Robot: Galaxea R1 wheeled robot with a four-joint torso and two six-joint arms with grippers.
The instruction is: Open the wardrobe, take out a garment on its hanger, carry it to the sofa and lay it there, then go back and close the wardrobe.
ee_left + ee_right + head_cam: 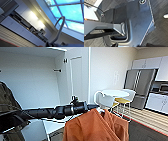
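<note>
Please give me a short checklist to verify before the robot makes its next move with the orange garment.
1. Garment out of the wardrobe: ok, it hangs at the end of the left arm.
2. White hanger at the left gripper: ok, hook rises beside it.
3. Grip firm: cannot tell, fingers unclear.
4. Wardrobe door open: ok.
5. Olive jacket left inside: ok.
6. Way past the round table: cannot tell.

Orange long-sleeved garment (96, 127): lower part cut off by head view's bottom edge, chest lettering not visible. White hanger hook (60, 28): base hidden behind dark gripper parts at frame edge in left wrist view. Olive-brown jacket (7, 102) cut by left edge. Left gripper fingers can't be made out.
</note>
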